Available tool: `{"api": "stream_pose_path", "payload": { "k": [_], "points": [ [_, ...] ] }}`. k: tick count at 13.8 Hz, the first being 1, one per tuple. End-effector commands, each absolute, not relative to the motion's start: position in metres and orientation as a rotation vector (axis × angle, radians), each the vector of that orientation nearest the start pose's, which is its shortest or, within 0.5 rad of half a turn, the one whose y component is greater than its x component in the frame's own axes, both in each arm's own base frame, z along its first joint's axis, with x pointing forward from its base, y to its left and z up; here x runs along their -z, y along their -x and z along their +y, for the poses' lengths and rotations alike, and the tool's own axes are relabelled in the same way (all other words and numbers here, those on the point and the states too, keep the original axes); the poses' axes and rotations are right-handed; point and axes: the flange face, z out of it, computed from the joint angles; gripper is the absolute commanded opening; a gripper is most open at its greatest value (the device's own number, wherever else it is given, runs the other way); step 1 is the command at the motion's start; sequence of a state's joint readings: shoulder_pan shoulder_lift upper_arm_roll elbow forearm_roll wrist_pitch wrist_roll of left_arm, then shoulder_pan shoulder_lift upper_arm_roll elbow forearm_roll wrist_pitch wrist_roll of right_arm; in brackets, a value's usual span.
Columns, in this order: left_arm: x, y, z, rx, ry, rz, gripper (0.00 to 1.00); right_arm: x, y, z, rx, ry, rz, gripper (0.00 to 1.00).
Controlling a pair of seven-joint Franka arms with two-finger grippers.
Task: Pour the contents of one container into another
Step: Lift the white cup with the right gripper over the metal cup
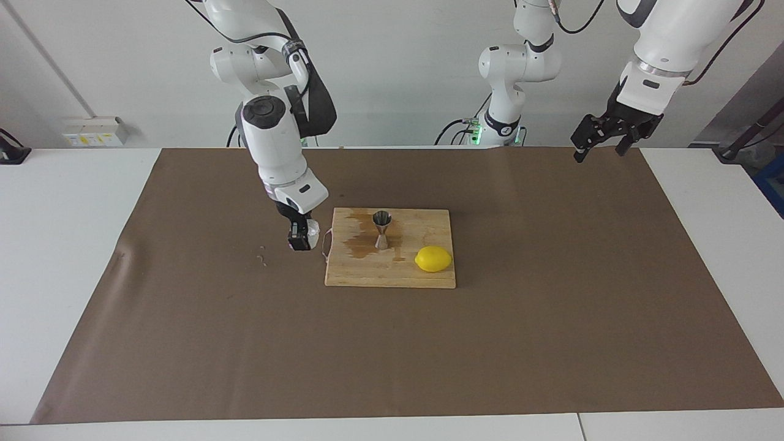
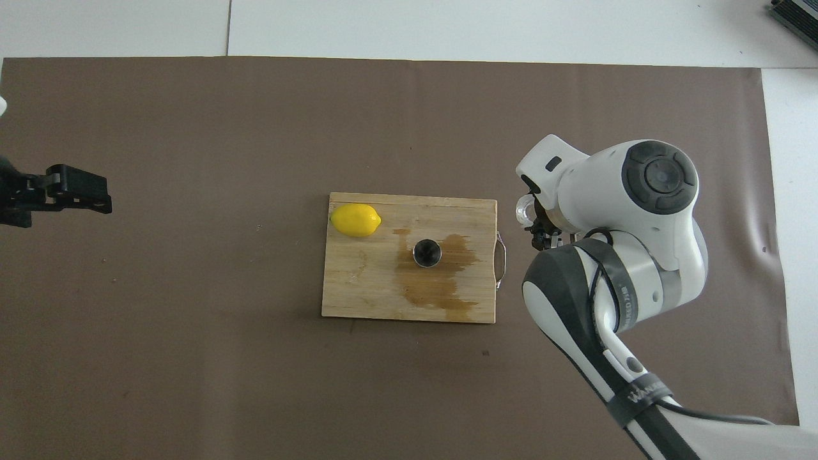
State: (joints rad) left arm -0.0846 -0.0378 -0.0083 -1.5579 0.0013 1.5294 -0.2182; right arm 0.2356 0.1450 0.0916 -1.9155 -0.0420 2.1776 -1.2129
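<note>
A wooden cutting board (image 1: 422, 275) lies on the brown mat (image 1: 551, 343) that covers the bench (image 1: 55, 245), and serves here as the landmark. On it stands a small steel jigger (image 1: 381, 229), upright, near the board's middle; from overhead its mouth looks dark, and whether it holds liquid cannot be told. A brown wet stain (image 2: 441, 287) spreads over the board around the jigger's foot. A lemon (image 1: 433, 258) lies on the board toward the left arm's end, apart from the jigger.

The right pincer (image 1: 301, 236) hangs just off the board's handle (image 1: 325, 242), at the right arm's end of the board, over the mat. It is clamped on a small whitish translucent cup (image 1: 312, 231), which sits upright in the grip with its open mouth showing from overhead; its contents cannot be made out.

The left pincer (image 1: 603, 144), fingers spread and holding nothing, waits in the air well away from the board, over the mat at the left arm's end.
</note>
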Motion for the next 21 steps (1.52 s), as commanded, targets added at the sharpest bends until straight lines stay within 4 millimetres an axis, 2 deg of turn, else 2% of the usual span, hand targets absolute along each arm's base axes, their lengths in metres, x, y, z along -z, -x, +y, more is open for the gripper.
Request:
{"api": "stream_pose_path", "payload": {
  "k": [1,2,6,8,10,12,15,18,21],
  "points": [
    [-0.648,-0.528,-0.039,0.001,3.141,-0.226,1.0,-0.435,-0.575,0.213,0.12,2.322,-2.274,0.0],
    [-0.648,-0.528,-0.039,0.001,3.139,-0.226,1.0,-0.438,-0.575,0.216,0.122,2.327,-2.285,0.0],
    [-0.648,-0.528,-0.039,0.001,3.139,-0.226,1.0,-0.449,-0.568,0.267,-0.018,2.337,-2.495,0.0],
    [-0.648,-0.528,-0.039,0.001,3.141,-0.226,1.0,-0.448,-0.561,0.285,-0.055,2.344,-2.53,0.0],
    [-0.649,-0.528,-0.039,0.011,3.141,-0.222,1.0,-0.447,-0.561,0.289,-0.073,2.376,-2.543,0.0],
    [-0.649,-0.528,-0.039,0.011,3.141,-0.217,1.0,-0.448,-0.557,0.311,-0.096,2.405,-2.544,0.0],
    [-0.642,-0.527,-0.037,-0.004,3.154,-0.219,1.0,-0.441,-0.548,0.33,-0.103,2.443,-2.573,0.0],
    [-0.643,-0.527,-0.033,-0.011,3.197,-0.245,1.0,-0.433,-0.535,0.352,-0.12,2.386,-2.669,0.0],
    [-0.643,-0.526,-0.036,-0.013,3.198,-0.237,1.0,-0.417,-0.513,0.379,-0.144,2.291,-2.8,0.0]
  ]
}}
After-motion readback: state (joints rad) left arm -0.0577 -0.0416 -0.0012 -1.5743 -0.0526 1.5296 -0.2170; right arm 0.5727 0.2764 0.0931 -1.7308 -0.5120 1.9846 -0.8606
